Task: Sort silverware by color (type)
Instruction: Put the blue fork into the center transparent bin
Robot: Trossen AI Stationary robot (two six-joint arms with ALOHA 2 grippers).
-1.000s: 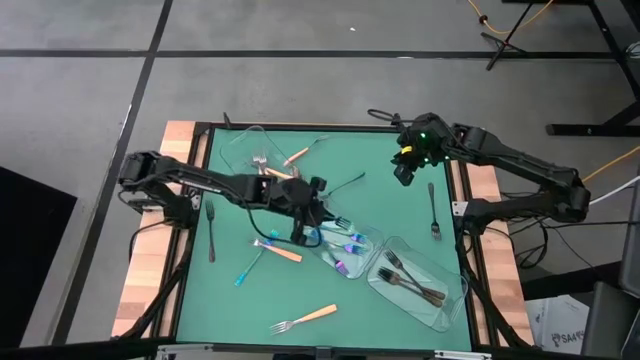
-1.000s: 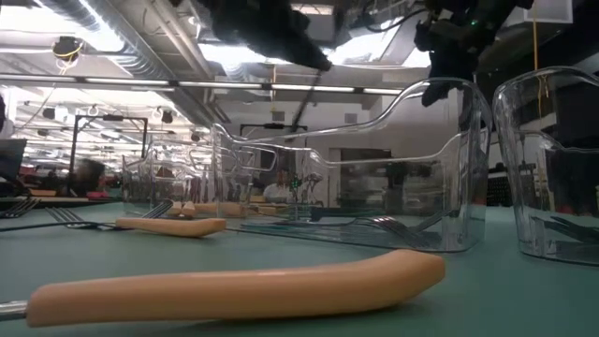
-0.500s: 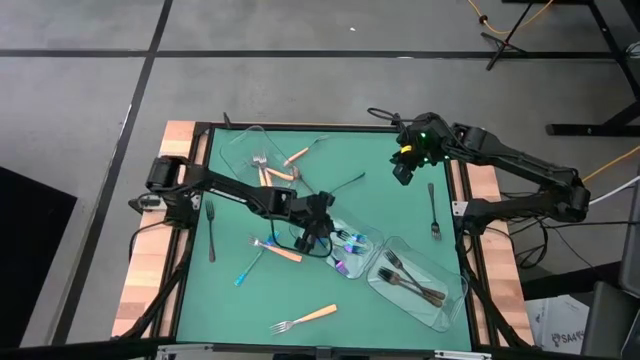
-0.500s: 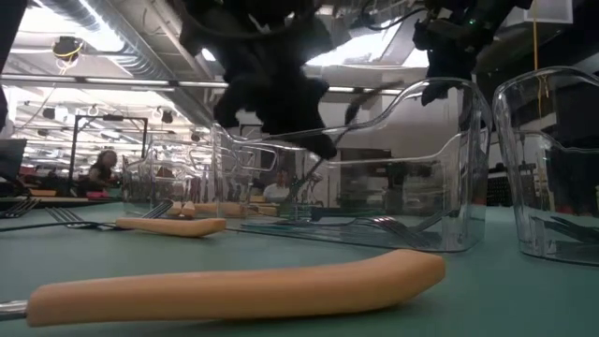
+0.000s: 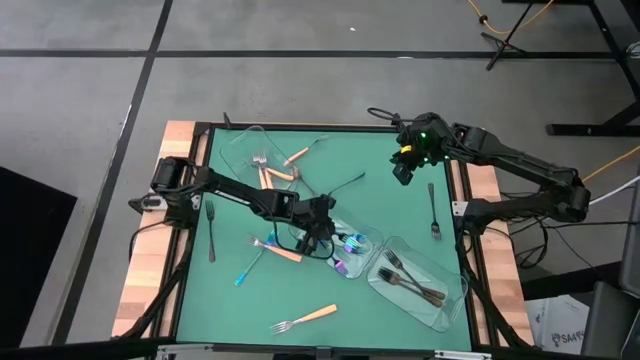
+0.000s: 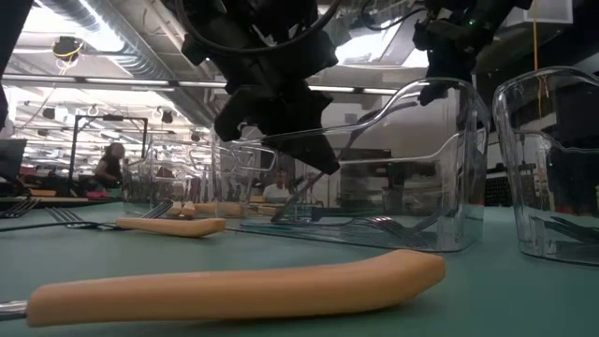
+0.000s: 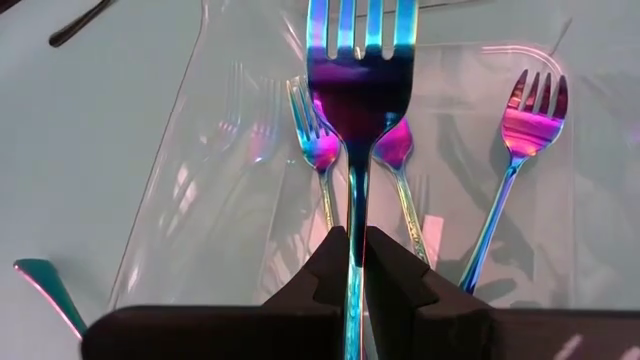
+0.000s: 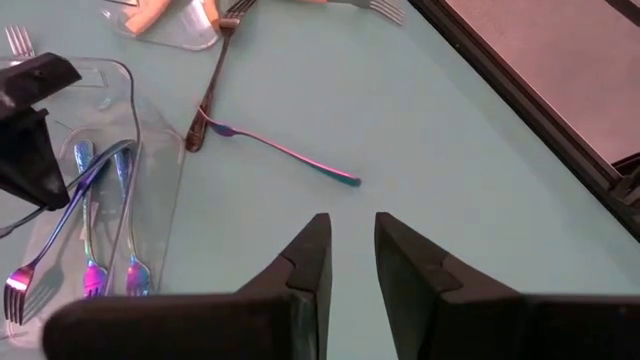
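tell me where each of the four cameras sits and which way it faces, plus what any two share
High: overhead, straight down on the table; both arms show.
Low: at tabletop height, level past an orange handle; arms enter from above.
Left wrist: past the left gripper, shut on an iridescent fork above the clear tray.
Right wrist: past the empty right gripper, over bare table.
Both wrist views show that tray's iridescent forks.

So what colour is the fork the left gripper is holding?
Iridescent blue-purple fork, clearest in the left wrist view.
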